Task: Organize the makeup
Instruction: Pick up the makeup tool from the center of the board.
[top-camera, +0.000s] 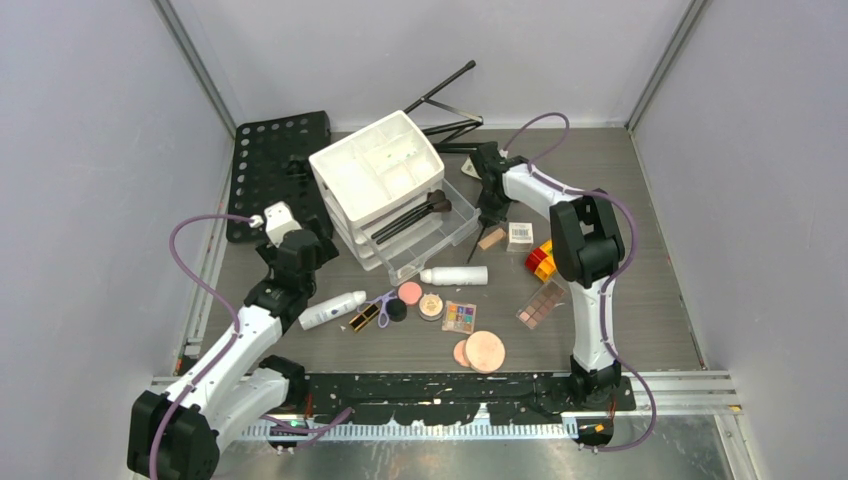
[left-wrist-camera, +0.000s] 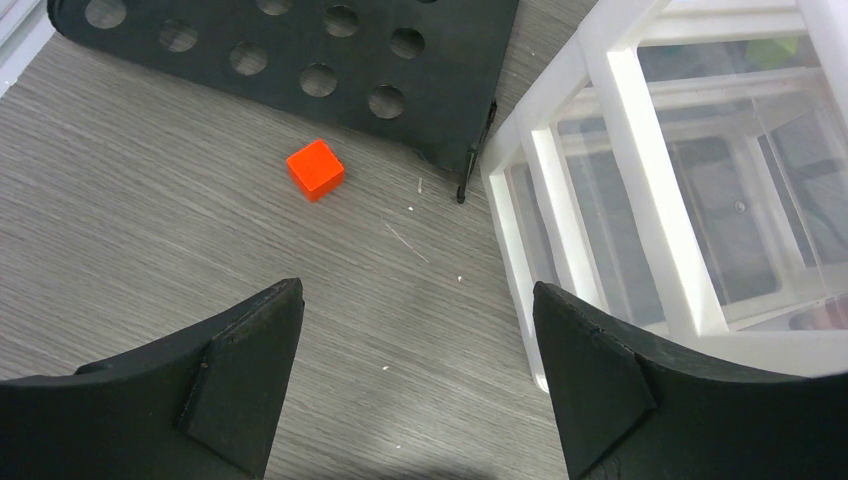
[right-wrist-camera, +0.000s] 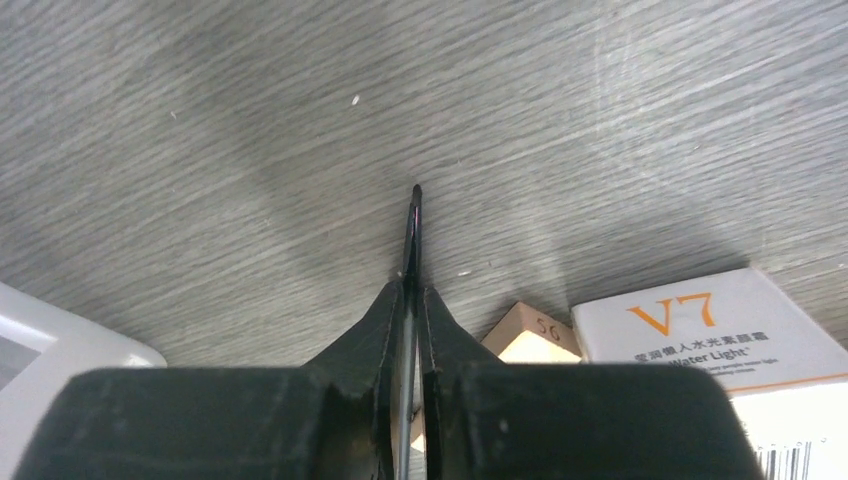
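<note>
Tightly, the right gripper jaws pinch a black brush, tip protruding.

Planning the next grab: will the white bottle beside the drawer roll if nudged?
Probably: the bottle lies on its side and looks cylindrical, so a sideways nudge should roll it. Its smooth, seemingly plastic body may slip in a pinch.

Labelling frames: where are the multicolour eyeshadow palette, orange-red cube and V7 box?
multicolour eyeshadow palette (top-camera: 459, 317), top view, its colour pans.
orange-red cube (left-wrist-camera: 315, 166), left wrist view, top face.
V7 box (right-wrist-camera: 695, 338), right wrist view, printed lid.
</note>
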